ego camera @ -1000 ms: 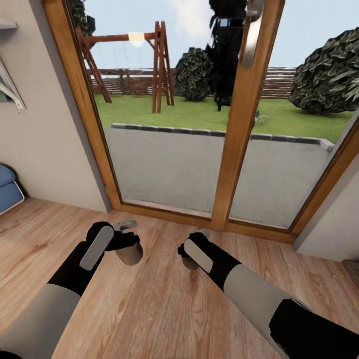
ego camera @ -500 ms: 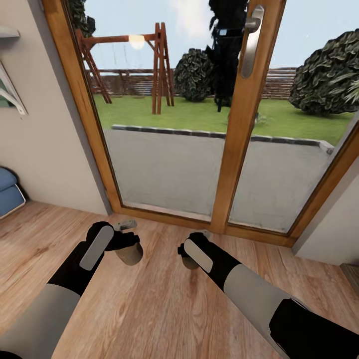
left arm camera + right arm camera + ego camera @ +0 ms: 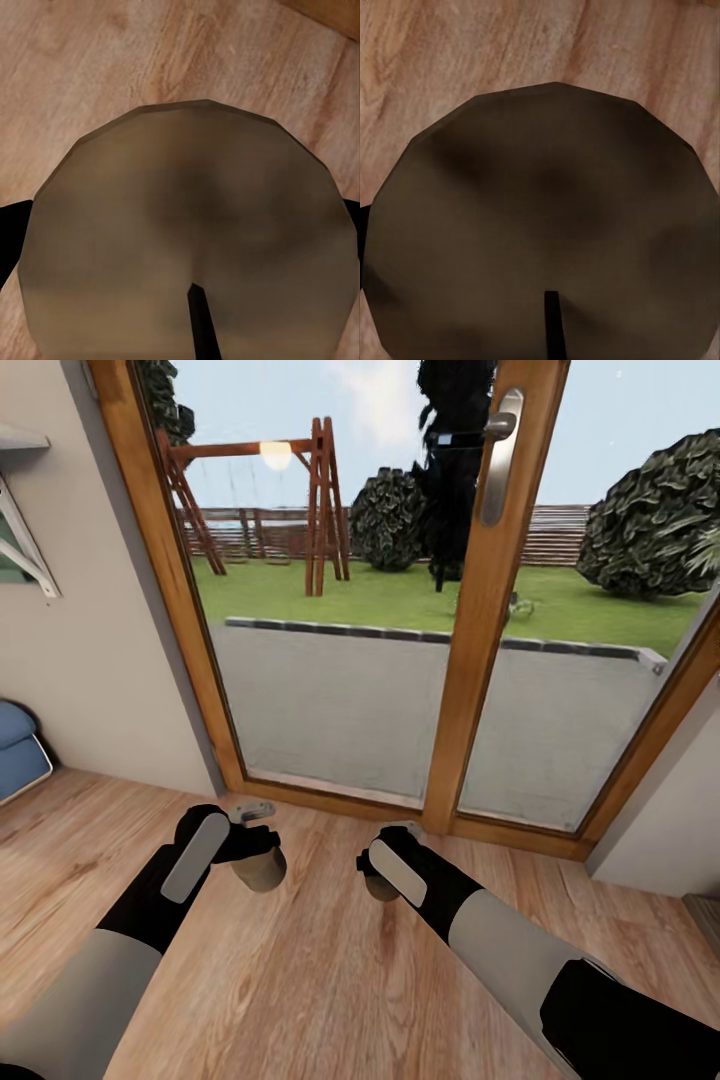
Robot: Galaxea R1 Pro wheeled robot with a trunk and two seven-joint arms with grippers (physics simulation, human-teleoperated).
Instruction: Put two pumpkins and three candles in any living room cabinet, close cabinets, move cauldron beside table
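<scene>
Each of my hands carries a candle above the wooden floor. In the head view my left gripper (image 3: 255, 845) is shut on a beige candle (image 3: 261, 870) that hangs below its fingers. My right gripper (image 3: 380, 865) is shut on a second candle (image 3: 380, 887), mostly hidden behind the wrist. The left wrist view looks straight at the faceted beige end of its candle (image 3: 187, 232), with a dark wick. In the right wrist view the other candle's darker end (image 3: 544, 225) looks the same. Pumpkins, cabinet and cauldron are out of view.
A wood-framed glass patio door (image 3: 475, 610) with a metal handle (image 3: 497, 450) stands straight ahead, showing a garden. A beige wall (image 3: 80, 640) is at the left, with a blue cushion (image 3: 18, 745) at the left edge. Wooden floor (image 3: 330, 980) lies underfoot.
The whole head view has shifted slightly upward against the door, so the camera moved. Both arms keep their pose, each gripper holding its candle.
</scene>
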